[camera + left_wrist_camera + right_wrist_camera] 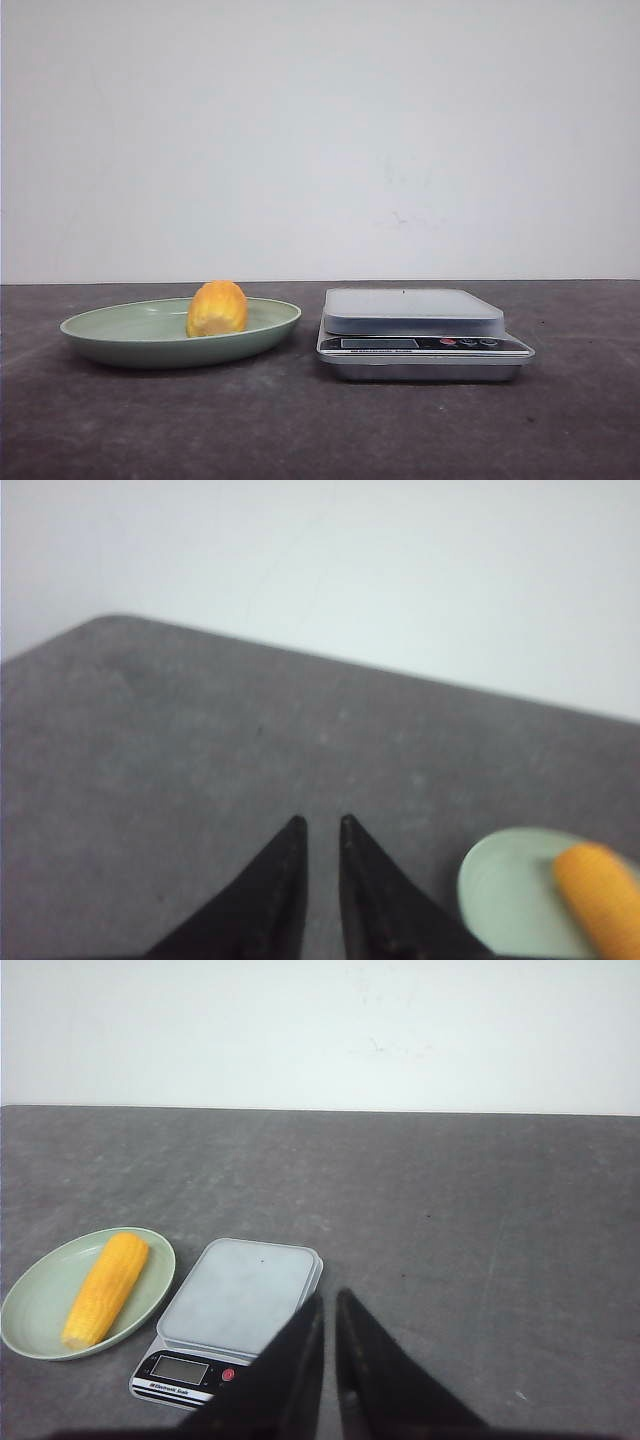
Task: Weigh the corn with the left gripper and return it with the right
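Observation:
The yellow-orange corn (pixel 217 309) lies in a pale green plate (pixel 110 340) at the table's left, end-on to the front view. The right wrist view shows it as a long cob (pixel 106 1288) across the plate (pixel 35 1310). A silver kitchen scale (pixel 412 310) stands just right of the plate with nothing on its platform. My left gripper (pixel 321 822) hovers over bare table, jaws nearly together and empty, with the corn (pixel 600 895) and plate (pixel 505 890) off to one side. My right gripper (pixel 331 1297) is shut and empty, high above the table and well back from the scale (pixel 240 1295). Neither gripper shows in the front view.
The table is dark grey (pixel 300 430) and ends at a plain white wall behind. The scale's display and red button (pixel 228 1374) face the robot.

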Tool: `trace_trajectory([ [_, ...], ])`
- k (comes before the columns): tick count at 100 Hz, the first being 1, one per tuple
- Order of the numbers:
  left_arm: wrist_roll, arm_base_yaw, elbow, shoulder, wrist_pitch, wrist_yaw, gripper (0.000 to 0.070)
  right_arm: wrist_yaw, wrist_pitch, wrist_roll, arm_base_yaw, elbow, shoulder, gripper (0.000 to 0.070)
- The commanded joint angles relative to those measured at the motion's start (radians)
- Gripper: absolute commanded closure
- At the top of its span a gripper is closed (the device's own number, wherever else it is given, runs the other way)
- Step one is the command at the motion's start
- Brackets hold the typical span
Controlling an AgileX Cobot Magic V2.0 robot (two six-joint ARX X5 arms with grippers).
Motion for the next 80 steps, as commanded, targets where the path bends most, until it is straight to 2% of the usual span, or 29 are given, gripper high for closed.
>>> trace_trajectory([
  [1,0.019,0.0,-0.061,-0.011,0.045,0.005,0.0684,0.0,0.01,0.011,0.005,0.015,0.0,0.0687],
  [32,0.048,0.0,-0.261,-0.011,0.205,0.005,0.0684,0.0,0.01,0.011,0.005,0.015,0.0,0.0687],
  [44,0.05,0.001,-0.288,-0.01,0.212,0.009,0.0684,0.0,0.011,0.011,0.005,0.015,0.0,0.0687],
  [67,0.137,0.005,-0.288,-0.011,0.213,0.026,0.0684,0.0,0.014,0.011,0.005,0.015,0.0,0.0687],
  [80,0.14,0.005,-0.288,-0.011,0.213,0.026,0.0684,0.0,0.017,0.011,0.005,0.015,0.0,0.0687],
])
